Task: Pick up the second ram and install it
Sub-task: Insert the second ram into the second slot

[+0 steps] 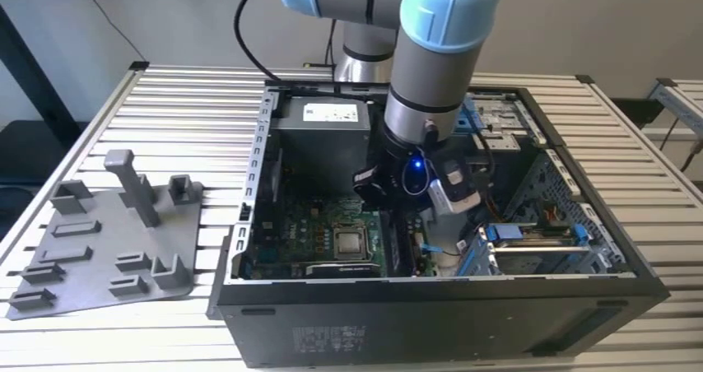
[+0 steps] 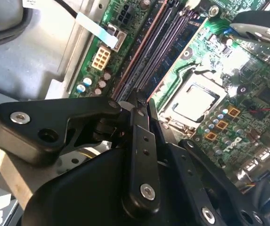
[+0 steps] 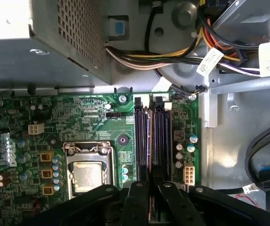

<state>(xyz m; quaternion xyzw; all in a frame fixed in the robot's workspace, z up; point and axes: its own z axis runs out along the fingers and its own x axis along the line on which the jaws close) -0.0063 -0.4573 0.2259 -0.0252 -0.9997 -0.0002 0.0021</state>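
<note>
Robotics lab or assembly test bench: slatted aluminium table (image 1: 165, 84), open computer case (image 1: 439, 306) at frame centre, grey plastic fixture tray (image 1: 104, 248) lower left, bare wall behind.

- The gripper (image 1: 423, 192) is hemmed inside the case (image 1: 439, 294).
- The far side is blocked by the power supply (image 1: 321, 111).
- The exterior view's right is crowded by drive bays (image 1: 538, 244) and cables (image 3: 172, 52).
</note>
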